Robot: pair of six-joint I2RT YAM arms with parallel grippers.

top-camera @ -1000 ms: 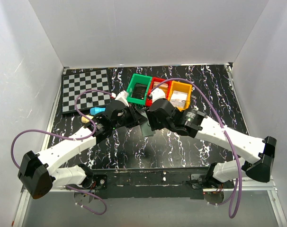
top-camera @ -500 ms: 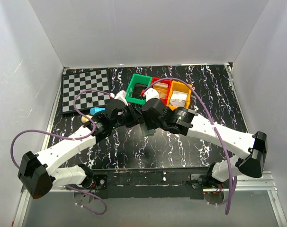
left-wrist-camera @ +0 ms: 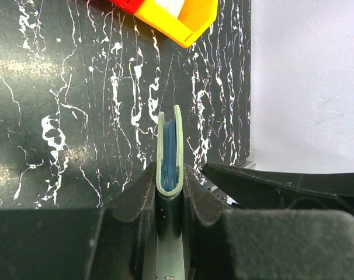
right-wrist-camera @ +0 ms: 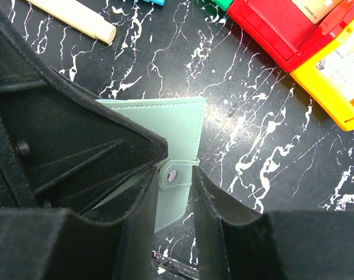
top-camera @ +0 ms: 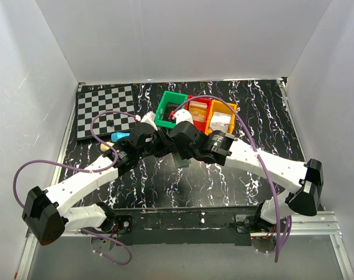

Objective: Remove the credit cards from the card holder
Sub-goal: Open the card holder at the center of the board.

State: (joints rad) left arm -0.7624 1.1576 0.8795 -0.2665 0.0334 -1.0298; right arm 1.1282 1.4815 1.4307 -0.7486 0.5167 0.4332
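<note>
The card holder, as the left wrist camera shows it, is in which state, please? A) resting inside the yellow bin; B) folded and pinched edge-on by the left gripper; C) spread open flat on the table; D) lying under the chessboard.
B: the card holder stands edge-on with its two covers close together, its lower end clamped in the left gripper, well apart from the yellow bin.

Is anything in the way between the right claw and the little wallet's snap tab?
Nothing visible is. The snap tab sits right between the fingers of the right gripper, on the card holder, which the left gripper clamps by its edge.
</note>
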